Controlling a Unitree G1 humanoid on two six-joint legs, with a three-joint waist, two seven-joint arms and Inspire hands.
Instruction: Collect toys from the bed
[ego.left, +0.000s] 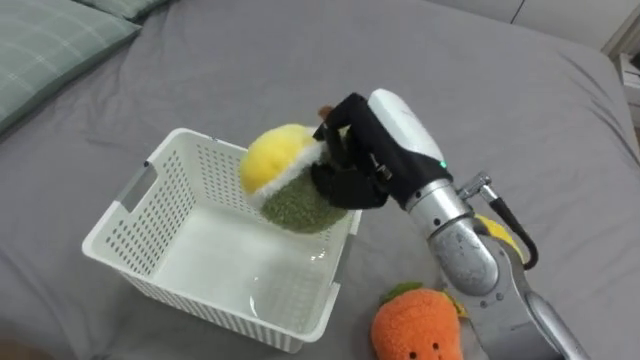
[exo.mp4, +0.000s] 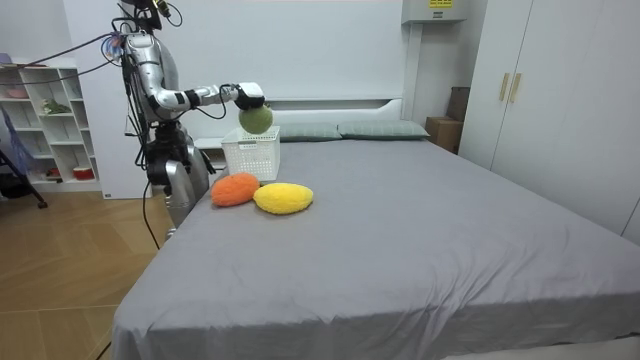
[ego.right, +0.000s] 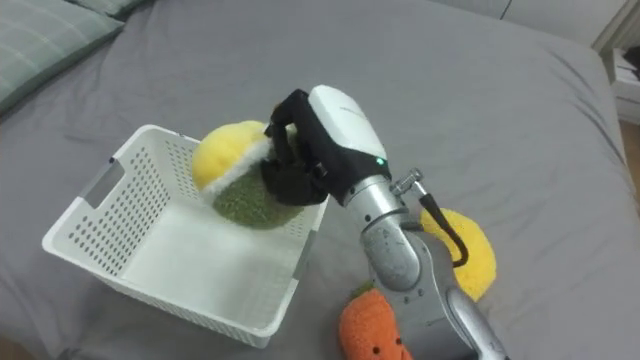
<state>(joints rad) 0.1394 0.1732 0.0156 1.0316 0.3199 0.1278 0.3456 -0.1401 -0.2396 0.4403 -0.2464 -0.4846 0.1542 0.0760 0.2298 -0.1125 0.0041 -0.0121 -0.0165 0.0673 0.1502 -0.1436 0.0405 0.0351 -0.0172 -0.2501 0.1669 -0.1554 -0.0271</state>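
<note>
My right hand is shut on a round plush toy, yellow on top and green below, holding it just above the far right part of a white slotted basket. Nothing lies inside the basket. An orange carrot-like plush lies on the grey bed right of the basket, beside my forearm. A yellow plush lies behind the arm, farther right. In the room view I stand at the bedside with the right hand stretched over the basket.
Green checked pillows lie at the head of the bed, left of the basket. The grey bed sheet stretches wide beyond the toys. A white shelf unit stands behind me, and wardrobes at the room view's right.
</note>
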